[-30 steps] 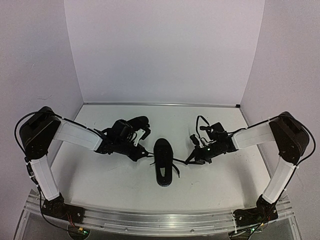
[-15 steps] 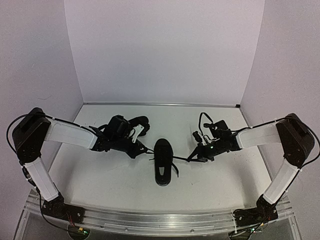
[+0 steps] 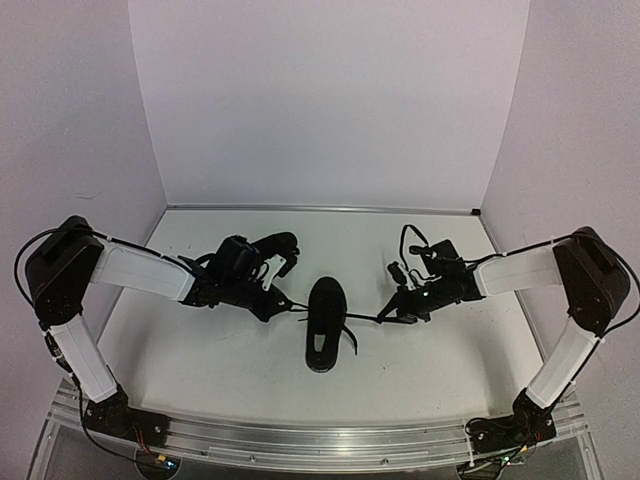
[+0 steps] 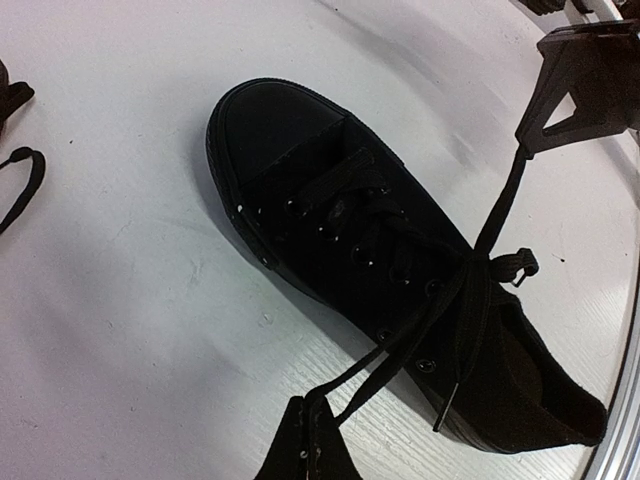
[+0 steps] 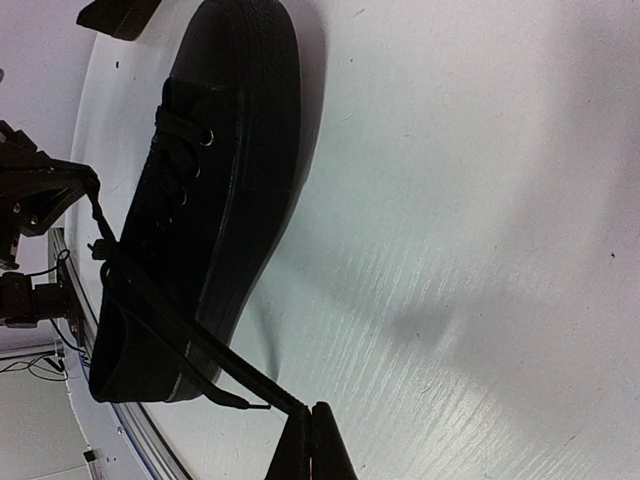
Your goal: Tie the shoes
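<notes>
White table, matte surface, faint grain visible in both wrist views. Plain white walls enclose three sides. Metal strip along the far edge; aluminium rail along the near edge.

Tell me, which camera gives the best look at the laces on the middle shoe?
The left wrist view: the shoe fills the frame from above, showing the laces crossing near its opening. The right wrist view shows them side-on; the top external view, only thin dark lines.
</notes>
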Controlling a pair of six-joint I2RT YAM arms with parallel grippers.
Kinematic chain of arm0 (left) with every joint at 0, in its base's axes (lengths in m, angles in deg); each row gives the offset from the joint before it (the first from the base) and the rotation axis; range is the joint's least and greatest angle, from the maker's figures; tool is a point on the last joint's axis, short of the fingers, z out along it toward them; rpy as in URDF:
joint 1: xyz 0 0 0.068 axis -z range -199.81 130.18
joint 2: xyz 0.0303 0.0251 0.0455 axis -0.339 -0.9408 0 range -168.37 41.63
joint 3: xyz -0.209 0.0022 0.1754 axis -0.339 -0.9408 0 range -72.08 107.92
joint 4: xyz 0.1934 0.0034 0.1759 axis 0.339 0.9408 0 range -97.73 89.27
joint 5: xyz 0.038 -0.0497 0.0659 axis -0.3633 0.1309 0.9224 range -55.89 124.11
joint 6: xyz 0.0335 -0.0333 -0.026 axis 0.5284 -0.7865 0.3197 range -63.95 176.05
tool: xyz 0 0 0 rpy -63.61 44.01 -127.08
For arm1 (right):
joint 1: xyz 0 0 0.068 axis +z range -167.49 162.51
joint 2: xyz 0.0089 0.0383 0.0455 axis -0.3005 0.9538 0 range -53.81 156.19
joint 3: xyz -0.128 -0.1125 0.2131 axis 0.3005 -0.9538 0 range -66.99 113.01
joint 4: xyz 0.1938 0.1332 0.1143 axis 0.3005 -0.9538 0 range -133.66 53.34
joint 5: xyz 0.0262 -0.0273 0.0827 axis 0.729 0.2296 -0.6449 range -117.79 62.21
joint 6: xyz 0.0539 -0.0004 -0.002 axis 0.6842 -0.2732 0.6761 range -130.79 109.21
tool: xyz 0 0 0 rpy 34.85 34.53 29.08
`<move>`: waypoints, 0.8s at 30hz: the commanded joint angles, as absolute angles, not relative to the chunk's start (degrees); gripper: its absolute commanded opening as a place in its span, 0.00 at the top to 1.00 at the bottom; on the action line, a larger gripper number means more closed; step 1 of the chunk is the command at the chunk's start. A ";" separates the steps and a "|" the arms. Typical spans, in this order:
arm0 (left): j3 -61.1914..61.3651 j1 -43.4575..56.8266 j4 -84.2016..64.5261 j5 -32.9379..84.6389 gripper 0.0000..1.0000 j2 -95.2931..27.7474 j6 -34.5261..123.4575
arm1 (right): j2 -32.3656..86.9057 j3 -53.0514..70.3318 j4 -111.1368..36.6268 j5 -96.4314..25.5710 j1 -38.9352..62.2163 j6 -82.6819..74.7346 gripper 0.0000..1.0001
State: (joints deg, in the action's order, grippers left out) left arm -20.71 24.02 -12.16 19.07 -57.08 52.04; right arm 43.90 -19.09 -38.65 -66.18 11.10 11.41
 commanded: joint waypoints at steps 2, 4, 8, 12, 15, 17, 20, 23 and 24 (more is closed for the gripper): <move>-19.65 22.11 -9.28 25.08 1.00 -55.38 52.55 | 42.03 -19.27 -44.65 -60.66 8.41 9.72 1.00; -19.97 22.04 -9.74 23.56 1.00 -56.72 51.67 | 42.95 -20.00 -44.45 -61.20 8.38 9.54 1.00; -19.98 22.49 -11.47 21.08 1.00 -58.78 50.27 | 44.19 -20.67 -43.15 -62.64 8.38 9.92 1.00; -18.45 23.23 -10.36 20.74 1.00 -59.54 51.20 | 44.65 -19.31 -42.85 -65.22 8.43 9.70 1.00; -17.23 23.35 -9.55 19.98 1.00 -59.45 52.06 | 45.05 -18.02 -42.10 -68.96 8.65 9.56 1.00; -16.56 23.34 -8.93 19.46 1.00 -59.41 52.45 | 45.30 -17.01 -41.94 -70.81 9.49 9.28 1.00; -15.79 23.32 -8.68 18.50 1.00 -59.11 52.86 | 46.10 -15.66 -41.93 -72.83 11.20 8.89 1.00; -15.55 23.30 -8.44 18.26 0.88 -58.21 53.13 | 47.21 -14.55 -41.93 -74.09 11.99 9.24 0.90; -15.69 23.29 -8.36 18.04 0.82 -57.57 53.25 | 47.29 -14.40 -41.93 -74.25 11.99 9.47 0.84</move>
State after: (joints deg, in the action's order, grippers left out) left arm -17.88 23.95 -9.93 17.56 -59.49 51.89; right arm 45.90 -16.78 -40.92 -72.10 11.14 9.79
